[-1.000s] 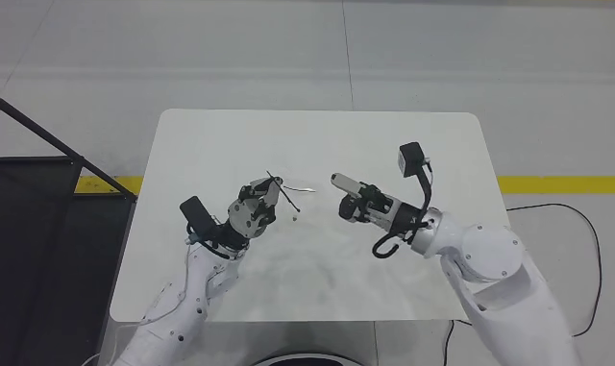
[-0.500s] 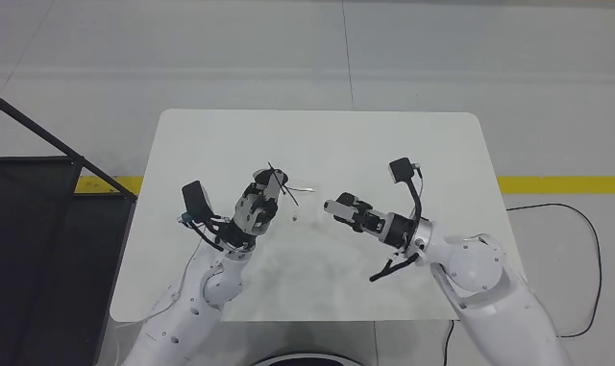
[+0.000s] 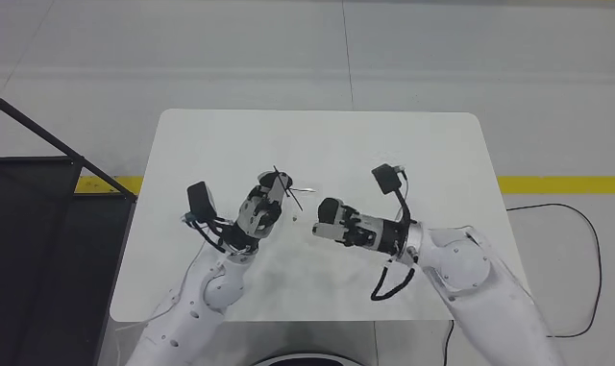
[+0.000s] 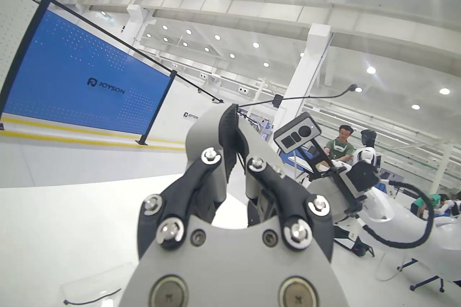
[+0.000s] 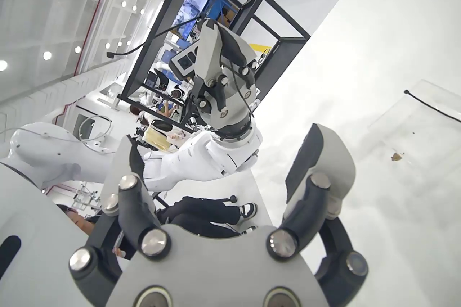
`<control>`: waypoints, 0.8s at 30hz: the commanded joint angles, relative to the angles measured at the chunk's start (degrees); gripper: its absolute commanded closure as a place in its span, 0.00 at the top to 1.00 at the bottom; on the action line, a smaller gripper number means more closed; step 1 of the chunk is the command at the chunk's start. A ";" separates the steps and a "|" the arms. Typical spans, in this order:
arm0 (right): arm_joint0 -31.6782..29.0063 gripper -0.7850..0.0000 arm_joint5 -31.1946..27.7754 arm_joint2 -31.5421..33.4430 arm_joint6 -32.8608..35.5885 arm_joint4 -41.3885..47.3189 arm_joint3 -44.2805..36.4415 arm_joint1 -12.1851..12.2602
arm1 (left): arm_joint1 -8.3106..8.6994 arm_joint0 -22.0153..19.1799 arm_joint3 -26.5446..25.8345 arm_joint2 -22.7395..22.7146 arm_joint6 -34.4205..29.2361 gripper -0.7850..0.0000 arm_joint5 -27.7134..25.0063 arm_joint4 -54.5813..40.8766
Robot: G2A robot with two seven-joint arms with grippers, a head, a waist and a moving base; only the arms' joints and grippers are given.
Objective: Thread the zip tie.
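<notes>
Left tool [image 3: 277,186] is pinched tight on the zip tie [image 3: 293,199], holding it up off the tabletop [image 3: 404,145], roughly midway between the left and right edges. Right tool [image 3: 322,215] is spread wide with nothing in it, pointing at the left one. Tie's long axis runs slantwise, far-left to near-right. Its near end sits just beside the right tool, so I reckon that arm takes it. Lining up along the strap is the crux.

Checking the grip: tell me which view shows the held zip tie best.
Right wrist view: the zip tie shows both ends sticking out of the shut left gripper. The top view gives a tiny dark line; the left wrist view, one end beyond that gripper.
</notes>
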 commanded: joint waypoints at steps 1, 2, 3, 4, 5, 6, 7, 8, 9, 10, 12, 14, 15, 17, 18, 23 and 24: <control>0.78 0.85 -0.50 -0.84 -1.55 -1.00 0.89 -0.31 | -0.02 0.13 -0.12 -0.15 -1.34 0.00 -0.90 -1.33; 1.13 0.79 -0.21 -1.35 -2.64 -2.16 1.17 -0.49 | -0.03 0.22 -0.22 -0.23 -1.97 0.00 -1.31 -1.90; 1.41 0.73 0.14 -1.93 -3.91 -2.91 1.36 -0.71 | -0.04 0.33 -0.30 -0.34 -2.49 0.00 -1.66 -2.49; 1.69 0.66 0.89 -2.31 -5.81 -3.79 1.68 -0.94 | -0.05 0.39 -0.41 -0.53 -2.94 0.00 -1.76 -2.84; 1.91 0.59 1.78 -2.82 -7.77 -5.03 1.75 -1.18 | -0.05 0.45 -0.51 -0.73 -3.27 0.00 -1.85 -3.05; 2.07 0.56 2.35 -3.48 -9.27 -6.11 1.73 -1.41 | -0.06 0.51 -0.55 -0.92 -3.52 0.00 -1.95 -3.19; 2.24 0.53 2.91 -4.02 -10.63 -6.99 1.83 -1.64 | -0.07 0.59 -0.55 -1.06 -3.74 0.00 -2.15 -3.34; 2.44 0.49 3.24 -4.56 -11.56 -7.69 1.86 -1.84 | -0.09 0.67 -0.52 -1.19 -3.93 0.00 -2.33 -3.34; 2.63 0.48 3.49 -5.05 -11.97 -8.06 2.01 -2.01 | -0.10 0.73 -0.50 -1.32 -4.03 0.00 -2.47 -3.32; 2.86 0.46 3.58 -5.38 -12.14 -8.20 2.15 -2.15 | -0.13 0.77 -0.52 -1.42 -4.08 0.00 -2.64 -3.25; 3.21 0.44 3.57 -5.80 -12.12 -8.16 2.54 -2.36 | -0.18 0.83 -0.49 -1.65 -4.14 0.00 -2.82 -3.09; 3.48 0.42 3.51 -6.01 -11.76 -7.76 2.85 -2.52 | -0.25 0.90 -0.52 -1.81 -4.04 0.00 -2.97 -3.04; 3.56 0.41 3.44 -6.05 -11.56 -7.57 2.99 -2.58 | -0.30 0.94 -0.51 -1.87 -3.99 0.00 -3.01 -3.06; 3.64 0.39 3.27 -6.05 -11.27 -7.38 3.12 -2.67 | -0.38 0.97 -0.52 -1.96 -3.99 0.00 -3.11 -3.00; 3.63 0.37 3.23 -6.04 -11.19 -7.37 3.11 -2.72 | -0.42 0.98 -0.52 -2.00 -3.98 0.00 -3.19 -2.94; 3.58 0.33 3.01 -5.93 -11.07 -7.44 3.06 -2.92 | -0.62 1.02 -0.51 -2.19 -4.04 0.00 -3.41 -2.76; 3.57 0.31 2.99 -5.90 -11.13 -7.38 3.07 -2.97 | -0.67 1.04 -0.49 -2.21 -4.03 0.00 -3.44 -2.71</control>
